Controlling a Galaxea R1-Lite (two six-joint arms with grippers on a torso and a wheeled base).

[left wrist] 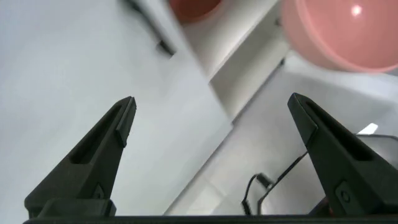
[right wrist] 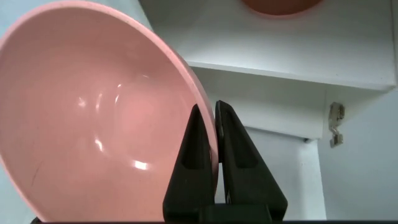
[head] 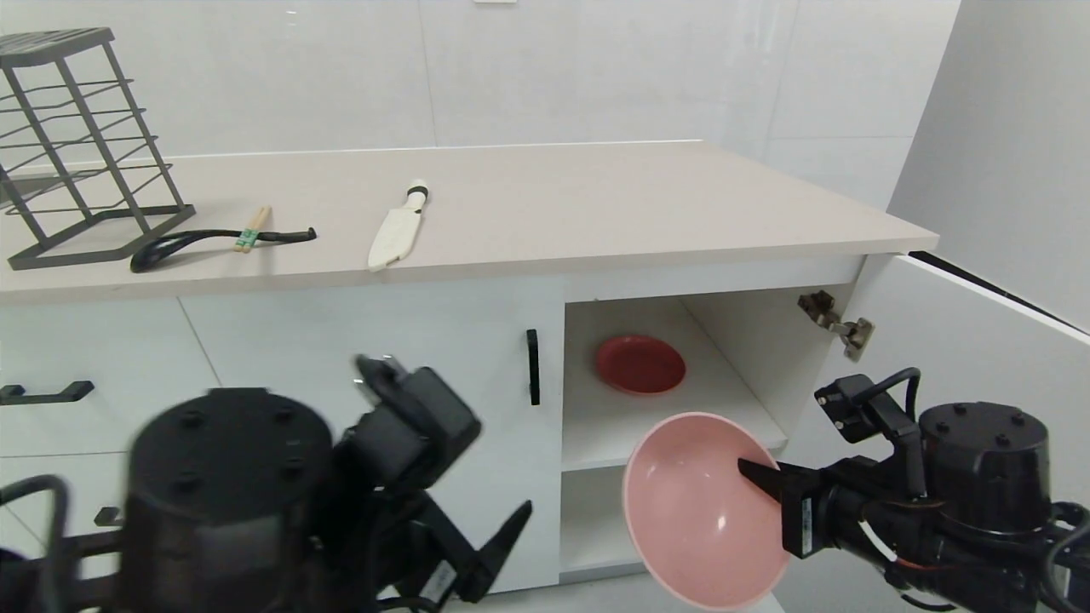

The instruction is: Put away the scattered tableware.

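My right gripper (head: 754, 477) is shut on the rim of a pink bowl (head: 702, 519), held tilted in front of the open cabinet, just below its shelf (head: 613, 426). In the right wrist view the fingers (right wrist: 198, 140) pinch the pink bowl's (right wrist: 93, 137) edge. A red plate (head: 640, 363) lies on the cabinet shelf. My left gripper (left wrist: 211, 118) is open and empty, low in front of the closed cabinet door (head: 375, 340). On the countertop (head: 596, 204) lie a white knife (head: 397, 228), a black ladle (head: 204, 241) and chopsticks (head: 252, 229).
A dark wire rack (head: 77, 145) stands at the counter's far left. The open cabinet door (head: 971, 332) swings out on the right, close to my right arm. Drawers with black handles (head: 47, 392) sit on the left.
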